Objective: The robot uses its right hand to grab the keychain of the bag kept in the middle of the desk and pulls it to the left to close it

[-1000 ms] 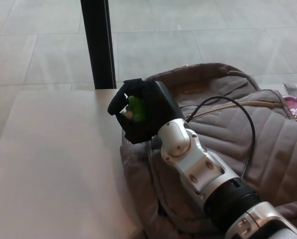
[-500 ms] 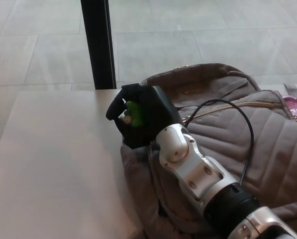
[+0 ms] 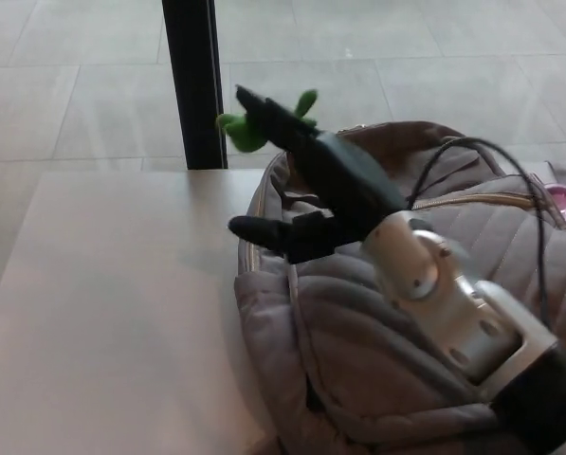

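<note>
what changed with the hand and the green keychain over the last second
The right hand opened: a second ago it was a fist closed around the green keychain; now its fingers are spread and stretched up toward the far left, with the keychain showing behind the upper finger, no longer clasped. Whether it still touches the finger cannot be told. The bag stayed on the desk; the view shifted slightly.
</note>
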Tool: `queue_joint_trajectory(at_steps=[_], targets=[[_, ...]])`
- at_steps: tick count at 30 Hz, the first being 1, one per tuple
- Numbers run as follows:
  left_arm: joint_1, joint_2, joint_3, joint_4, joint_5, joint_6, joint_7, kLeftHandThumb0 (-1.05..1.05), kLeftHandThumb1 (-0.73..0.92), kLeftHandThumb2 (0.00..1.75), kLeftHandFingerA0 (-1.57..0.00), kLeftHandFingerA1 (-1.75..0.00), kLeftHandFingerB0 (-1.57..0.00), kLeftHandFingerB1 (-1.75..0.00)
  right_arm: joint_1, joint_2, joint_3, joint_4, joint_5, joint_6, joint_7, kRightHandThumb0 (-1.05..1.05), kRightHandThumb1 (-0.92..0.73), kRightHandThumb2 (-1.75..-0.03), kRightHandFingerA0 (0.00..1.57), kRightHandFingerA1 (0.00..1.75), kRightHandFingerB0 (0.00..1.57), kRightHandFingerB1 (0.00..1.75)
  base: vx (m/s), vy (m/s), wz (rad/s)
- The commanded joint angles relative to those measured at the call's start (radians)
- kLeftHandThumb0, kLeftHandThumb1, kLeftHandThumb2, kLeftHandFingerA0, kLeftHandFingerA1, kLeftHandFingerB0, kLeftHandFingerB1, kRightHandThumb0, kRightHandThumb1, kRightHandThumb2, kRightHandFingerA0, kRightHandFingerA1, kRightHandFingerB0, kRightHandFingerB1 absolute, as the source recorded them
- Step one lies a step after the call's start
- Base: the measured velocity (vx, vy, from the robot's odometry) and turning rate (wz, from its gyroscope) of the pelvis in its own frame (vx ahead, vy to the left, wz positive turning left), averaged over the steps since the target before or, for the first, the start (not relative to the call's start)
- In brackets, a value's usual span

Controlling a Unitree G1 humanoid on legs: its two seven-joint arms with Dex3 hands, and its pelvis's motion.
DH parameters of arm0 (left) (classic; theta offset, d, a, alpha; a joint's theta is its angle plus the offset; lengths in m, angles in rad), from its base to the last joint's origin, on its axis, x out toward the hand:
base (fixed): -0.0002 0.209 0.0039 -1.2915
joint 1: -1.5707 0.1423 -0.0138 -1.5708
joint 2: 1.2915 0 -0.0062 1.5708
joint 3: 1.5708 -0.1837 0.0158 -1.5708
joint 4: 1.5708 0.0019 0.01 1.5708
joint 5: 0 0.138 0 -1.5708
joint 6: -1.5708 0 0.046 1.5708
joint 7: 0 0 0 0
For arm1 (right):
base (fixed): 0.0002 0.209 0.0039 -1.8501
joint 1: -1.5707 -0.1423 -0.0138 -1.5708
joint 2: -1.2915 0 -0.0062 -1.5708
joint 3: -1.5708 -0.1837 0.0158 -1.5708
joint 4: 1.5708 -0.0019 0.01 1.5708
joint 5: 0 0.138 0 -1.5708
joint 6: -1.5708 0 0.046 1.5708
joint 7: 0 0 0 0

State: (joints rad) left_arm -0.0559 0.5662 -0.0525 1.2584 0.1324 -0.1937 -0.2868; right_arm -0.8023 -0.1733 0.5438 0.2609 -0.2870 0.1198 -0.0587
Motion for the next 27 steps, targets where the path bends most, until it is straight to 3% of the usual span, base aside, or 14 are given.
queue_joint_trajectory(at_steps=[1, 6, 7, 10, 11, 14, 15, 16, 17, 21, 23, 24, 25, 27], targets=[[0.018, 0.001, 0.009, -0.024, -0.002, -0.034, -0.031, -0.7, 0.51, 0.7, -0.85, -1.11, -0.78, -1.0, -0.116, -0.288, -0.037, -0.222, -0.157, 0.03, 0.295, -1.03, -0.56, -0.83, 0.0, 0.0, 0.0, 0.0, 0.0, 0.0, 0.0], [0.032, -0.003, -0.019, -0.013, 0.03, -0.049, -0.016, -0.7, 0.54, 0.67, -0.9, -1.03, -0.82, -0.95, -0.137, -0.385, -0.08, -0.223, -0.156, 0.054, 0.315, -1.05, -0.75, -0.64, 0.0, 0.0, 0.0, 0.0, 0.0, 0.0, 0.0], [0.033, -0.003, -0.022, -0.015, 0.033, -0.046, -0.013, -0.7, 0.55, 0.67, -0.89, -1.03, -0.8, -0.94, -0.14, -0.392, -0.085, -0.224, -0.144, 0.053, 0.323, -1.04, -0.62, -0.87, 0.0, 0.0, 0.0, 0.0, 0.0, 0.0, 0.0], [0.044, -0.002, 0.002, -0.018, 0.001, -0.033, -0.033, -0.69, 0.52, 0.66, -0.85, -1.06, -0.78, -0.96, -0.145, -0.465, -0.148, -0.251, -0.064, 0.07, 0.407, -0.98, -0.75, -0.62, 0.0, 0.0, 0.0, 0.0, 0.0, 0.0, 0.0], [0.043, 0.004, -0.001, -0.017, 0.007, -0.036, -0.026, -0.68, 0.52, 0.67, -0.85, -1.05, -0.78, -0.95, -0.142, -0.475, -0.178, -0.252, -0.013, 0.085, 0.44, -1.05, -0.63, -1.02, 0.0, 0.19, 0.0, 0.0, 0.0, 0.0, 0.0], [0.036, 0.003, -0.004, -0.004, 0.014, -0.035, -0.012, -0.69, 0.54, 0.66, -0.89, -1.03, -0.81, -0.93, -0.107, -0.471, -0.309, -0.233, 0.201, 0.151, 0.535, -0.75, -0.64, -0.73, 0.0, 0.0, 0.0, 0.18, 0.0, 0.0, 0.0], [0.034, 0.004, -0.002, -0.003, 0.011, -0.034, -0.017, -0.69, 0.54, 0.67, -0.89, -1.02, -0.81, -0.92, -0.084, -0.47, -0.341, -0.247, 0.244, 0.189, 0.558, -0.83, -0.54, -0.86, 0.0, 0.15, 0.06, 0.05, 0.0, 0.0, 0.0], [0.032, 0.005, 0.004, -0.001, 0.006, -0.034, -0.021, -0.67, 0.41, 0.99, -0.9, -0.98, -0.85, -0.92, -0.07, -0.478, -0.352, -0.245, 0.259, 0.196, 0.579, -0.8, -0.54, -0.89, 0.0, 0.22, 0.09, 0.08, 0.0, 0.0, 0.0], [0.033, 0.008, 0.002, -0.005, 0.007, -0.045, -0.027, -0.7, 0.53, 0.66, -0.9, -1.02, -0.84, -0.91, -0.04, -0.497, -0.359, -0.272, 0.268, 0.246, 0.615, -0.89, -0.6, -0.94, 0.0, 0.14, 0.0, 0.04, 0.0, 0.0, 0.0], [0.019, 0.02, -0.019, -0.012, 0.032, -0.051, -0.016, -0.69, 0.56, 0.66, -0.91, -1.01, -0.84, -0.91, 0.028, -0.536, -0.355, -0.375, 0.301, 0.327, 0.703, -0.87, -0.63, -0.97, 0.0, 0.13, 0.0, 0.08, 0.0, 0.0, 0.0], [0.016, 0.023, -0.019, -0.018, 0.03, -0.045, -0.025, -0.69, 0.54, 0.68, -0.9, -1.03, -0.82, -0.94, 0.047, -0.545, -0.302, -0.391, 0.236, 0.235, 0.704, -1.04, -0.74, -1.04, 0.18, 0.42, 0.0, 0.0, 0.0, 0.0, 0.0], [0.02, 0.029, -0.016, -0.031, 0.023, -0.042, -0.039, -0.67, 0.42, 1.01, -0.89, -1.0, -0.84, -0.94, 0.051, -0.543, -0.275, -0.398, 0.208, 0.207, 0.705, -1.04, -0.76, -1.07, 0.17, 0.42, 0.0, 0.0, 0.0, 0.0, 0.0], [0.021, 0.029, -0.012, -0.034, 0.019, -0.041, -0.043, -0.69, 0.54, 0.68, -0.87, -1.06, -0.8, -0.95, 0.049, -0.547, -0.249, -0.4, 0.181, 0.175, 0.71, -1.04, -0.78, -1.1, 0.15, 0.42, 0.0, 0.0, 0.0, 0.0, 0.0], [0.021, 0.031, -0.005, -0.036, 0.011, -0.038, -0.051, -0.7, 0.53, 0.69, -0.86, -1.07, -0.79, -0.96, 0.046, -0.539, -0.237, -0.412, 0.187, 0.178, 0.724, -1.02, -0.75, -1.09, 0.17, 0.44, 0.0, 0.0, 0.0, 0.0, 0.0]])
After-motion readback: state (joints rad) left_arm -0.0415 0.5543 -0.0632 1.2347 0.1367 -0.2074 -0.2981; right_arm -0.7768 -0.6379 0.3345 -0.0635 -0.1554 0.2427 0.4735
